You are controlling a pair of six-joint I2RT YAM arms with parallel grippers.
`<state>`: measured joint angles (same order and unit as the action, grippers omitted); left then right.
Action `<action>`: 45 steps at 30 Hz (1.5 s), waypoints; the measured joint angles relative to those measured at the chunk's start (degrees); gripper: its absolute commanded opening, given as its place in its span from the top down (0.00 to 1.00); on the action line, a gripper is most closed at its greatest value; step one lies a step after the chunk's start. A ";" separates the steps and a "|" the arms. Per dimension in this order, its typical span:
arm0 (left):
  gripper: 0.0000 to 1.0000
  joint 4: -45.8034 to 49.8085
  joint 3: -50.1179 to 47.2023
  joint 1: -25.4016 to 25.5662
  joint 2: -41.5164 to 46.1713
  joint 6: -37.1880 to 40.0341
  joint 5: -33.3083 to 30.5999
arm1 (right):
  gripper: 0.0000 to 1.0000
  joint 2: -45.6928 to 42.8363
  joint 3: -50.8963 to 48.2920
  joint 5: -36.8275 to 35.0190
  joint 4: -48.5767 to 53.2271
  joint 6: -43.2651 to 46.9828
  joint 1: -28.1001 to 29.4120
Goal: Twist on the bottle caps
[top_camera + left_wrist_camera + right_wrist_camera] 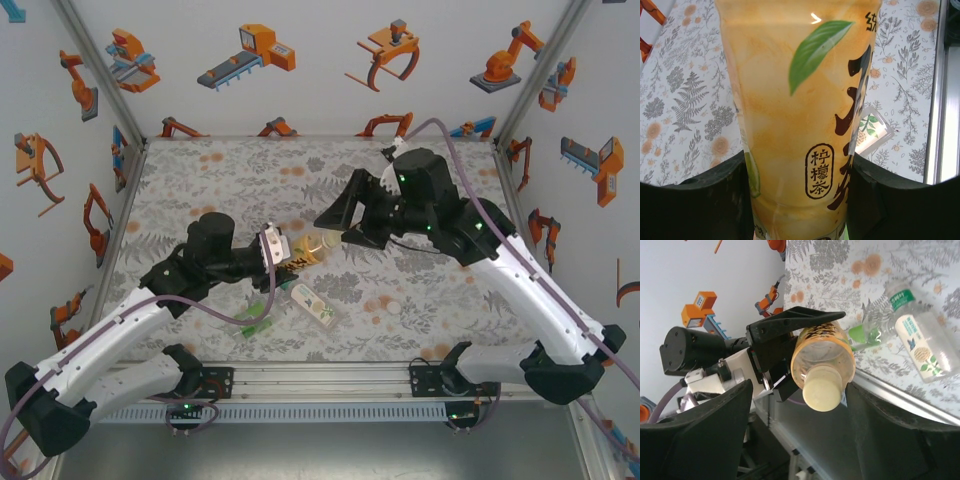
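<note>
Left gripper (288, 262) was clamped on the amber bottle (314, 250), holding it off the tabletop (220, 180) near the middle, roughly on its side, neck pointing at the right arm. From the left wrist view we saw its fingers (690, 205) pressed against both sides of the bottle's yellow label, which carried a green leaf and dark characters. Right gripper (342, 228) was open. In the right wrist view its two fingers (700, 440) stood either side of the bottle's neck end, with a clear gap to the bottle on the left and the right finger close up to it, touching nothing. A pale yellowish cap (822, 388) sat on that neck, facing the right wrist camera. We could not tell how far it was threaded on. The white-labelled bottle (315, 306) lay flat on the tabletop, in front of the held bottle and towards the near edge. The green-labelled bottle (258, 322) lay just beside it on the left, partly under the left arm's cable, and we could not tell whether the two touched. We also could not make out whether either of those had a cap on. One small white loose cap (392, 307) lay on the tabletop to the right of the white-labelled bottle, apart from it and in front of the right arm.
</note>
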<state>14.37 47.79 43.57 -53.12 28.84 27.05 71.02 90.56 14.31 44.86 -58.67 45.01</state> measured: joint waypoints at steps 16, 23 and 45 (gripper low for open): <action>1.00 4.20 1.62 0.00 0.52 2.03 1.53 | 0.45 4.68 12.52 15.80 11.41 60.04 -0.31; 1.00 4.61 1.64 0.00 0.87 2.12 2.60 | 0.44 4.52 12.59 19.12 15.85 82.51 0.09; 1.00 4.94 1.64 0.00 1.29 2.12 3.02 | 0.55 6.32 9.55 23.63 13.09 91.54 1.05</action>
<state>19.31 49.43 43.57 -51.83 30.96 30.06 77.34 100.12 37.93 57.95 32.86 46.06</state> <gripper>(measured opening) 0.545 0.461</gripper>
